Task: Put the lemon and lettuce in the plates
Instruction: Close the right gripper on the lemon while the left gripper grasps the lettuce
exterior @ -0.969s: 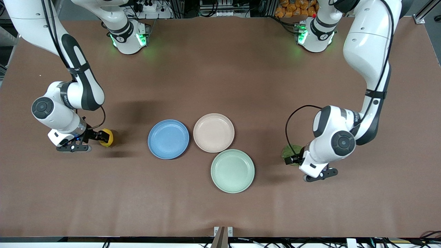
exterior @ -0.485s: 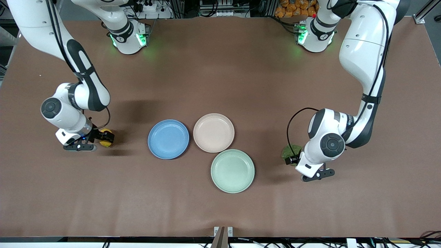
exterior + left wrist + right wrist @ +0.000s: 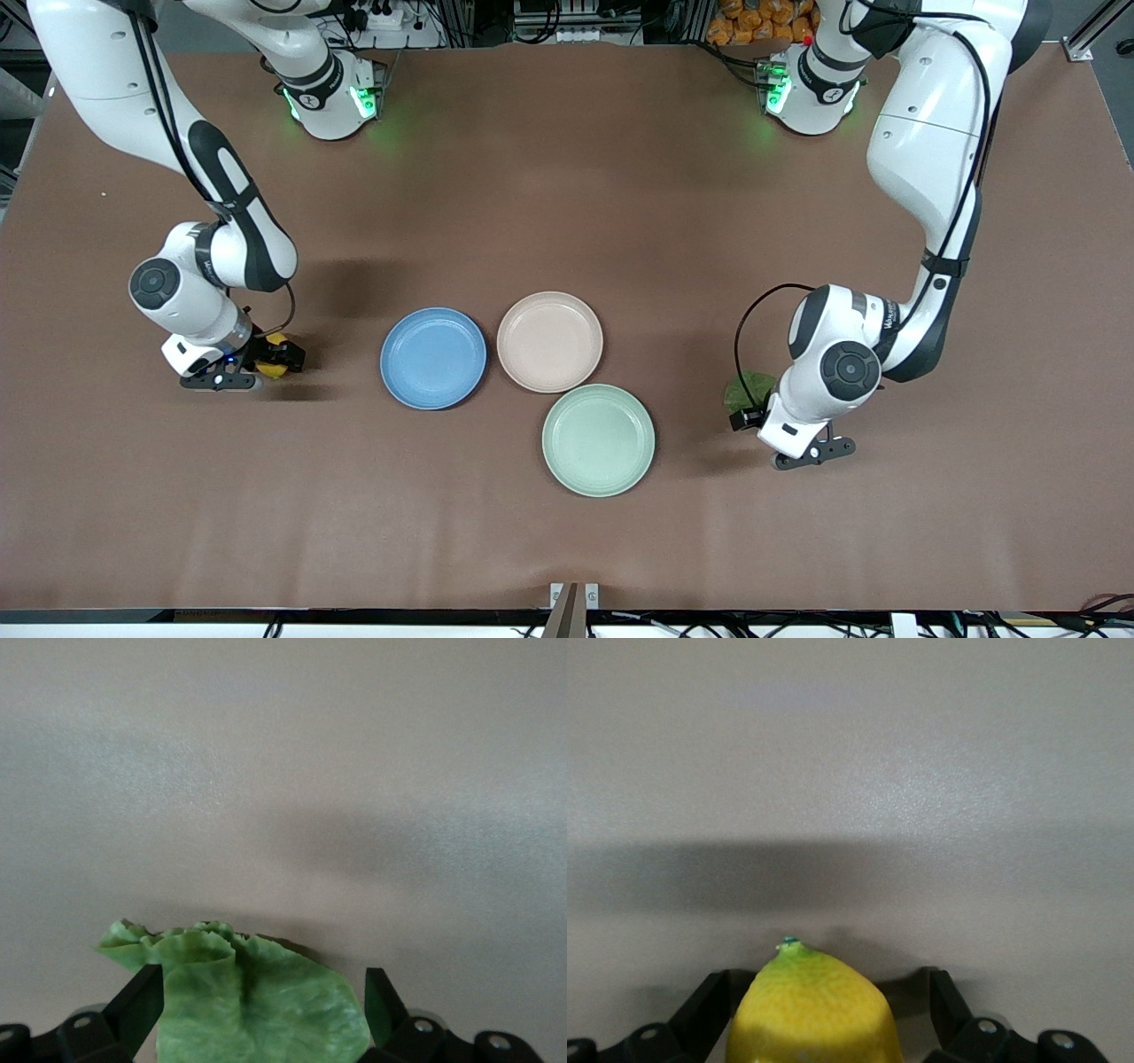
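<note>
Right gripper (image 3: 824, 1014) low over small oval yellow lemon (image 3: 817, 1005) on brown counter (image 3: 567, 195) toward right arm's end; fingers (image 3: 700, 1005) spread, lemon between them. Left gripper (image 3: 261, 1010) likewise astride wrinkly green lettuce leaf (image 3: 248, 992), fingers (image 3: 137, 1005) spread. Blue round plate (image 3: 433, 358) and beige-pink round plate (image 3: 549, 341) mid-counter, side by side.

The right gripper (image 3: 270, 359) now straddles the small yellow lemon (image 3: 276, 339); the left gripper (image 3: 753, 412) now covers more of the wrinkly green lettuce leaf (image 3: 749, 387).

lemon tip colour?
Green, on the yellow lemon; best in the right wrist view.
</note>
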Motion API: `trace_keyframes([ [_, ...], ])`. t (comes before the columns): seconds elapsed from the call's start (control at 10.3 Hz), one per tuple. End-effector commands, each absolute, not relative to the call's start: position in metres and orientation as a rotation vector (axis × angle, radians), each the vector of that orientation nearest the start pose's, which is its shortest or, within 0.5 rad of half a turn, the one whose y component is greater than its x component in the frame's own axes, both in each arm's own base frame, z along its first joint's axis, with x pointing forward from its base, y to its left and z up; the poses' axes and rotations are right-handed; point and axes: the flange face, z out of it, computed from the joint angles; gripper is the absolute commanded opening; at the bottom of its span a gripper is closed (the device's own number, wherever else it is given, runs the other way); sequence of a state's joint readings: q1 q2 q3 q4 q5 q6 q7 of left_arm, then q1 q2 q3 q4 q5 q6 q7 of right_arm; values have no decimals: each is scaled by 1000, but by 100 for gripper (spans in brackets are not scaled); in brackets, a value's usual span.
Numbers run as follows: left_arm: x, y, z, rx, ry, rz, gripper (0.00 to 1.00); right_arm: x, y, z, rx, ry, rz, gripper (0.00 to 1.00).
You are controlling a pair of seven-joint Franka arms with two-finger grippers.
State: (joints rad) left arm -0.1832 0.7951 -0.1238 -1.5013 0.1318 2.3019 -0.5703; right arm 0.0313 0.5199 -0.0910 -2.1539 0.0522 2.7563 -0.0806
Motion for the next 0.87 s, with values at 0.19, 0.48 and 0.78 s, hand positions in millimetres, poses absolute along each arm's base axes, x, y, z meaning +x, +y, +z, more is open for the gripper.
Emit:
trace_keyframes([
  [0.19,675,-196,186,-3100,-315,-20,100,565,-34,158,-3156,42,-133,100],
  [0.48,669,-195,178,-3094,-312,7,100,563,-35,158,-3156,42,-128,85],
  [0.78,667,-195,173,-3091,-307,18,100,563,-34,160,-3155,37,-133,42],
])
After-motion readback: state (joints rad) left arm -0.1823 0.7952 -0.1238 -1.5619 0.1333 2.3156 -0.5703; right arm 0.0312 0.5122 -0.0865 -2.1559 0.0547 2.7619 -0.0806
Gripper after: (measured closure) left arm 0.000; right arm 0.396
